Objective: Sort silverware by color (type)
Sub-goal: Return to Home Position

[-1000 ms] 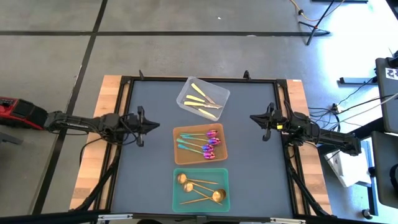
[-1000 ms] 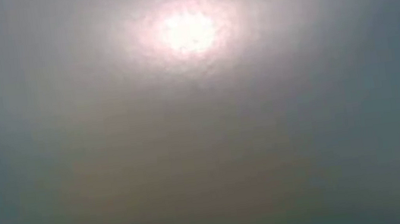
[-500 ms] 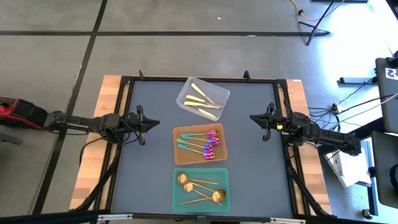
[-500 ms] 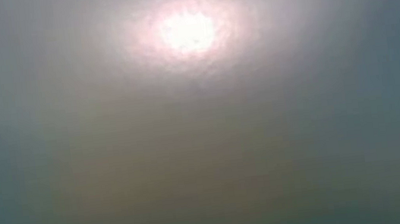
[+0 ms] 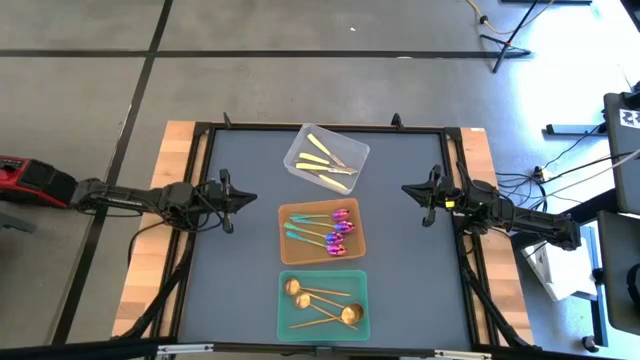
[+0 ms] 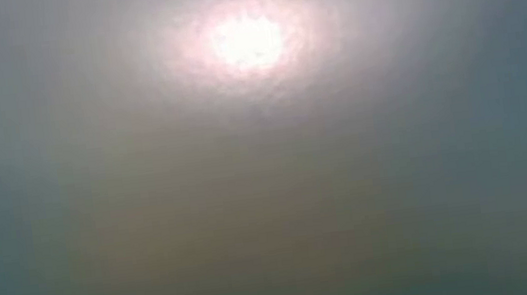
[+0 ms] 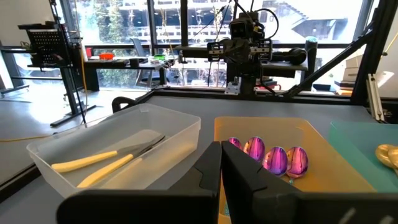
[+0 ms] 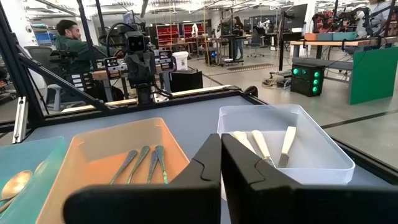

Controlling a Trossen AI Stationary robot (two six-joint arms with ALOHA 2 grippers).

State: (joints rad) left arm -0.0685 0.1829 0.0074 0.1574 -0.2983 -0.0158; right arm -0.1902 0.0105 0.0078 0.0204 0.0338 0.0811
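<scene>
All the silverware lies in three bins set in a row down the middle of the table (image 5: pixel 240 280), between the two arms. The knives (image 5: pixel 325 162), pale yellow, are in the clear bin (image 5: pixel 352 150) at the far end. The purple spoons (image 5: pixel 338 232) lie in the orange bin (image 5: pixel 285 245) in the middle, bowls bunched toward the right arm's side and teal handles pointing toward the left arm. The gold spoons (image 5: pixel 303 299) rest in the green bin (image 5: pixel 284 320) at the near end, handles crossing.

The left gripper (image 5: pixel 248 198) hangs at the table's left edge, level with the gap between the clear and orange bins and pointing inward. Its fingers (image 7: pixel 210 169) are pressed together with nothing between them. The nearest silverware, the knives and purple spoons, lies well apart from the tips, out ahead of them in the bins.

The right gripper (image 5: pixel 406 187) mirrors it at the right edge, facing the same gap. Its fingers (image 8: pixel 209 163) are likewise closed flat on each other and hold nothing, with the knives and the teal spoon handles well ahead of them.

The low view is only a blur with a bright glare, so nothing can be told from it
</scene>
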